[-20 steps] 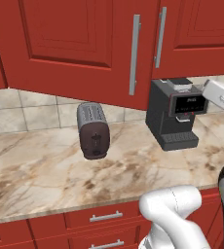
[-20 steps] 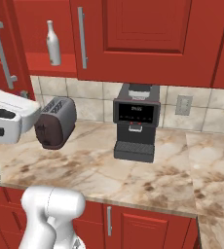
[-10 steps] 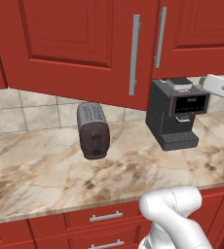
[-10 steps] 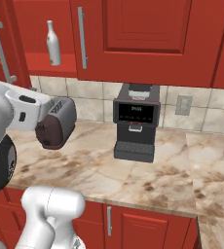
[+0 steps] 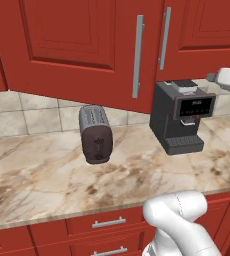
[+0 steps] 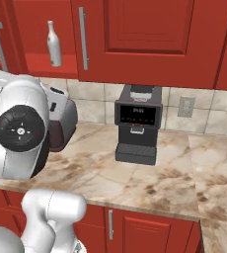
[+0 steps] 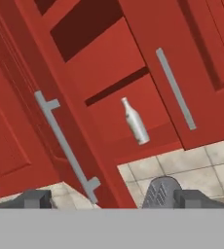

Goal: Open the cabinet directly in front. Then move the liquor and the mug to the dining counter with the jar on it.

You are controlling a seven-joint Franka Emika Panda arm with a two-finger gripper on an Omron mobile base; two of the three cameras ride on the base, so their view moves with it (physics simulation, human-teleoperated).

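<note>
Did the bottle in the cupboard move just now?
No. The bottle stands on the same shelf spot beside the cabinet handle, just as before.

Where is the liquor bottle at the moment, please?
The liquor bottle stands upright on the bottom shelf of the open cabinet, upper left in the right base view, above the toaster and left of the coffee machine.

The cabinet (image 7: 109, 63) stands open, a pale bottle (image 7: 135, 121) upright on its lower shelf. Below it, what may be a toaster (image 7: 158, 193) shows against tile.
</note>
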